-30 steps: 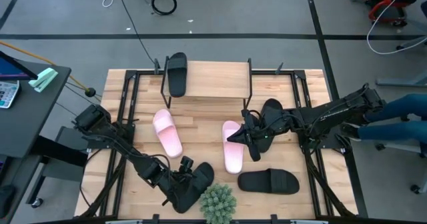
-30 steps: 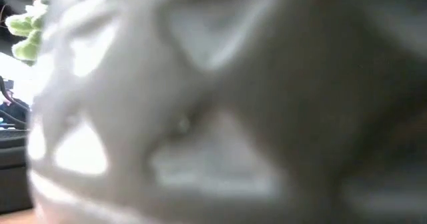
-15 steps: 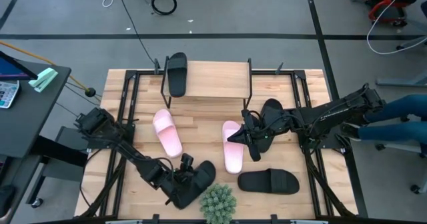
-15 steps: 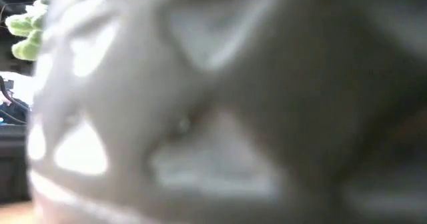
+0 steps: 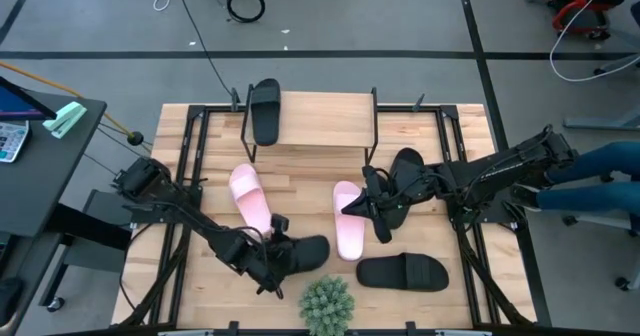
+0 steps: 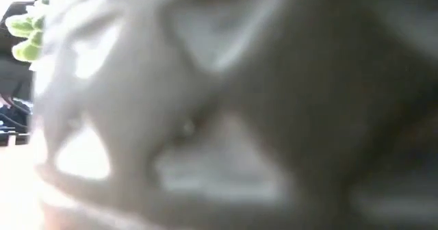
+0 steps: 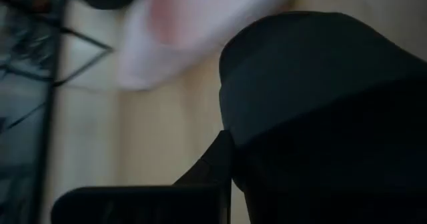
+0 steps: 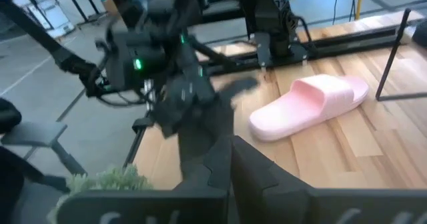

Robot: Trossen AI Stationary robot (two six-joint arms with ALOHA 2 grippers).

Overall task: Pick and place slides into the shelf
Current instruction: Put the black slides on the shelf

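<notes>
We are looking down on a slatted wooden table (image 5: 300, 176) where the slides are lying scattered around the shelf (image 5: 320, 111), a low rack with a light plank top standing at the table's far edge. One black slide (image 5: 265, 109) is sitting on the shelf's left end. A pink slide (image 5: 250, 198) is resting on the table left of centre, and a second pink slide (image 5: 348, 221) is lying right of centre. Another black slide (image 5: 402, 272) is lying flat near the front edge, to the right.

The left gripper (image 5: 280, 259) is reaching low over the front of the table and is clamping a black slide (image 5: 305, 253), which we are seeing lifted just behind the small green plant (image 5: 327, 304). In the left wrist view that dark slide (image 7: 320, 104) is filling the frame between the fingers, with a pale pink slide (image 7: 193, 31) blurred beyond it.

The right gripper (image 5: 375, 206) is hovering at the middle right, high above the second pink slide, with a fourth black slide (image 5: 405, 166) under the arm behind it. Its fingers are closed.

From the right wrist, we are seeing the left arm (image 8: 160, 57) across the table, a pink slide (image 8: 310, 104) on the boards and the plant (image 8: 100, 184) nearby. The low view is blocked by a blurred pale object close to the lens.
</notes>
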